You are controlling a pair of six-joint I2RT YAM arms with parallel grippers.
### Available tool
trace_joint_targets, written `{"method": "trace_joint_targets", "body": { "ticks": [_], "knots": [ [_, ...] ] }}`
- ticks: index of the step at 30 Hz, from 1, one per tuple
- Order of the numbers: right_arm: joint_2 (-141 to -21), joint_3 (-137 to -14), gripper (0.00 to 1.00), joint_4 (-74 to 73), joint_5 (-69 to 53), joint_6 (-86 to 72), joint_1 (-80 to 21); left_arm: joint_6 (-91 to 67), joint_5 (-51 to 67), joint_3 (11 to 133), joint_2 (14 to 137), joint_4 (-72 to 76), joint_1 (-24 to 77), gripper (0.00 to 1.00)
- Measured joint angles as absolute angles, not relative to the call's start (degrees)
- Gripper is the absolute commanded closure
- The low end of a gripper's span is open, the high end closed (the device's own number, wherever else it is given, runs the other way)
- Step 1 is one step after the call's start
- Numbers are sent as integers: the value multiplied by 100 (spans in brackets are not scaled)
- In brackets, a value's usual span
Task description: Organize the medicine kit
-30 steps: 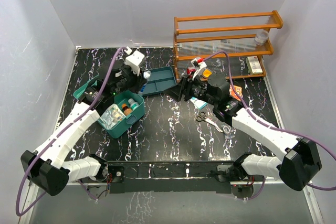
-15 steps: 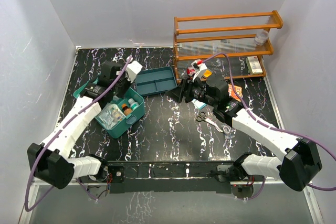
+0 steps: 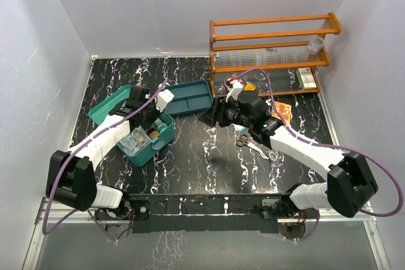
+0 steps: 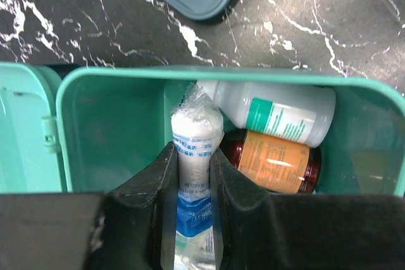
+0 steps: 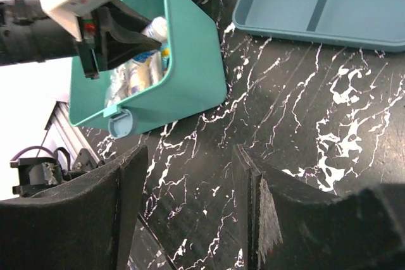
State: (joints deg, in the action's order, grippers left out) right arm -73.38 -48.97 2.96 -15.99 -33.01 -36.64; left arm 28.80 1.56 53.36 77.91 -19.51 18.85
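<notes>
The left jaws are clamped on a plastic-wrapped gauze roll (image 4: 196, 128), white with blue print, holding it upright just inside the medicine kit (image 4: 114, 109). Beside the roll, a white bottle (image 4: 278, 115) with a green label lies alongside a brown bottle (image 4: 278, 165) with an orange label. The kit sits left of the middle of the worktop (image 3: 202, 162), with its lid (image 3: 109, 107) thrown open toward the far left.

The right jaws stand apart with nothing between them, hanging over bare worktop near the middle, and the kit's corner shows in their wrist view.

The worktop is black with white marble veins. A darker blue-teal divided tray (image 3: 190, 98) lies just beyond the kit. Scissors (image 3: 250, 143) lie right of centre under the right arm, and an orange packet (image 3: 283, 110) shows past it. At the far right an orange wooden rack (image 3: 272, 49) stands against the back wall, with a small clear jar (image 3: 314, 44) on an upper shelf and a small box (image 3: 306, 78) lower down. Plain white walls close in the back and both sides, and a metal rail runs along the near edge.
</notes>
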Motion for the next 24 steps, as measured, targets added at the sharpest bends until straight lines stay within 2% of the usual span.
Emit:
{"method": "trace_joint_targets", "body": {
  "ticks": [16, 24],
  "knots": [
    [-7900, -4899, 46, 263, -1649, -3481, -3664, 3310, 412, 5087, 8193, -1184, 1774, 92],
    [-8038, -4932, 47, 255, -1708, -3476, -3658, 3312, 113, 4969, 8433, -985, 1745, 92]
  ]
}}
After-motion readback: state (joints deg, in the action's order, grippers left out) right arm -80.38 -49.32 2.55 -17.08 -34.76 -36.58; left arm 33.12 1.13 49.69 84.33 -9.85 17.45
